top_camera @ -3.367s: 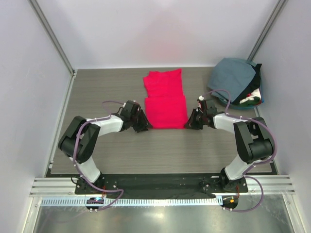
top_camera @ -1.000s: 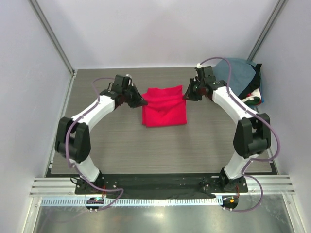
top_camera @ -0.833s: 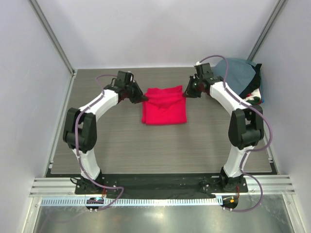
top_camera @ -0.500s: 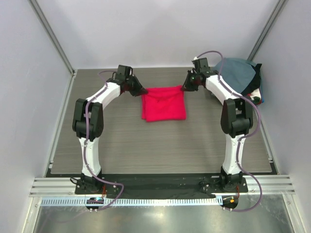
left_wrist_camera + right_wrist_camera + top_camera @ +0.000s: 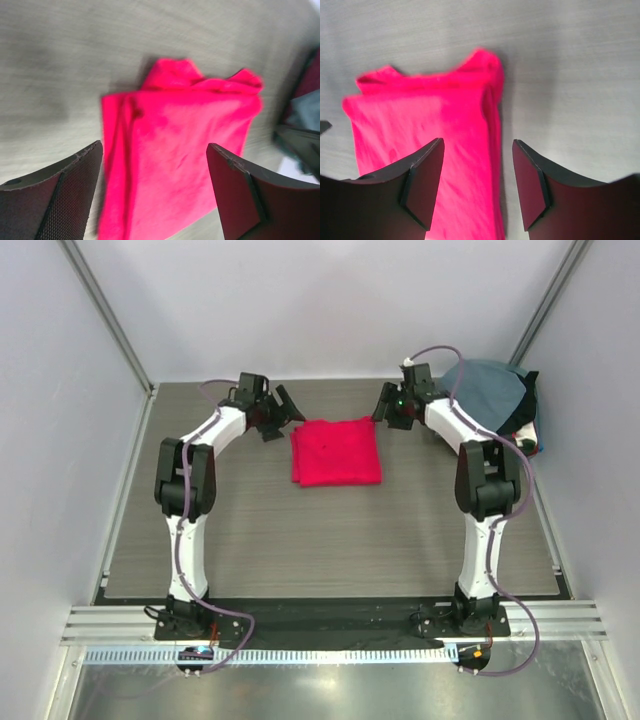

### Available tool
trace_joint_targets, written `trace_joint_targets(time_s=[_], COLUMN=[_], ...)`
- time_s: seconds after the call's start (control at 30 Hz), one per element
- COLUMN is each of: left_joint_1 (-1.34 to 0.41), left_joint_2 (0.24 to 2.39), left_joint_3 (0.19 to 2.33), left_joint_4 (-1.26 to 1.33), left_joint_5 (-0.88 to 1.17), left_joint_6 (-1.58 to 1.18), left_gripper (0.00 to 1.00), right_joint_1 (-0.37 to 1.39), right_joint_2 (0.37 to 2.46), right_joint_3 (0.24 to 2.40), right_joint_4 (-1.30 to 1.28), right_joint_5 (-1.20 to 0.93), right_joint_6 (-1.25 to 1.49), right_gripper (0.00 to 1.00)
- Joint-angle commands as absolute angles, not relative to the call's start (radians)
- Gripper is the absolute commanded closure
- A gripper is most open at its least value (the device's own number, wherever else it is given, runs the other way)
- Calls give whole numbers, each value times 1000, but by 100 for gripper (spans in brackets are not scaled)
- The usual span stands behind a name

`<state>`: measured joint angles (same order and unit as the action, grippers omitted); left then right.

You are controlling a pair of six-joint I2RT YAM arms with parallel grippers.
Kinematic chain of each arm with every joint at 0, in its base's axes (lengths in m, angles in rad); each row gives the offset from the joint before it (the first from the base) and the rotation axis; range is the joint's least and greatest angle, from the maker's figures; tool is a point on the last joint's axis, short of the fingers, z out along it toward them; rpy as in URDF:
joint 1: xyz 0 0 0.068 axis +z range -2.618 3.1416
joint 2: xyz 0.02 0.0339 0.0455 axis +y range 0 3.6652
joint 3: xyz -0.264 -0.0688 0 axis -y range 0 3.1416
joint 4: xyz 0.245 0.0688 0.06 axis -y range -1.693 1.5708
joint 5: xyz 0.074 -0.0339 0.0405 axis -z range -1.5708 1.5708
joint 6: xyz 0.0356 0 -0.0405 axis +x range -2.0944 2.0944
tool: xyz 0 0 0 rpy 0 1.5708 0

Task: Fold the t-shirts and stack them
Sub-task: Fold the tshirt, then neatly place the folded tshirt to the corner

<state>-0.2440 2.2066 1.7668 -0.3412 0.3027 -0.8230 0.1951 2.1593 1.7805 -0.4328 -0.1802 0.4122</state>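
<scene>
One red t-shirt [image 5: 336, 451] folded, both arms standing off

**Top view.** The red t-shirt lies as a rough flat square at the far middle of the counter [image 5: 300, 540], with nothing on it. The left gripper [image 5: 283, 416] sits just beside its far left corner and the right gripper [image 5: 386, 408] just beside its far right corner. Both have their jaws spread and pinch nothing. Judgement: the far corners are where a folded edge would be laid down, so the fold looks finished and the cloth lies free. The pile of t-shirts [image 5: 488, 400], slate grey-blue on top with dark and white at its right side, is heaped in the far right corner, well apart. Stacking is not yet done.

**Left wrist.** The picture is blurred. The fingers [image 5: 65, 192] are wide apart, with red cloth below and between them. Layered edges show along one side.

**Right wrist.** The fingers [image 5: 422, 180] are likewise apart, over the shirt's edge and bare counter.

**Surface and room.** The counter is matte grey wood-grain. Plain pale walls [image 5: 320, 310] stand on three sides. A metal rail [image 5: 300, 625] along the near edge carries the arm bases.
</scene>
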Motion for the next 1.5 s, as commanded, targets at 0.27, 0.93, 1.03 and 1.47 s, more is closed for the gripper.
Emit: trace_joint_targets(time_s=[0.27, 0.93, 1.03, 1.47], left_joint_1=[-305, -331, -339, -287], left_joint_2=[2016, 2215, 2240, 2228], left_joint_3=[1525, 1703, 1723, 1724], left_joint_4=[-259, -410, -413, -500], left_joint_5=[170, 159, 170, 88], left_joint_6=[-695, -721, -726, -617], left_gripper=[26, 54, 56, 100], right_joint_1=[195, 209, 207, 209], right_joint_2=[1766, 1476, 1482, 1494], right_joint_3=[1199, 801, 793, 716], right_joint_4=[-75, 213, 242, 334], right_joint_5=[-277, -281, -281, -268], right_joint_6=[419, 474, 476, 494], right_gripper=[41, 44, 44, 44])
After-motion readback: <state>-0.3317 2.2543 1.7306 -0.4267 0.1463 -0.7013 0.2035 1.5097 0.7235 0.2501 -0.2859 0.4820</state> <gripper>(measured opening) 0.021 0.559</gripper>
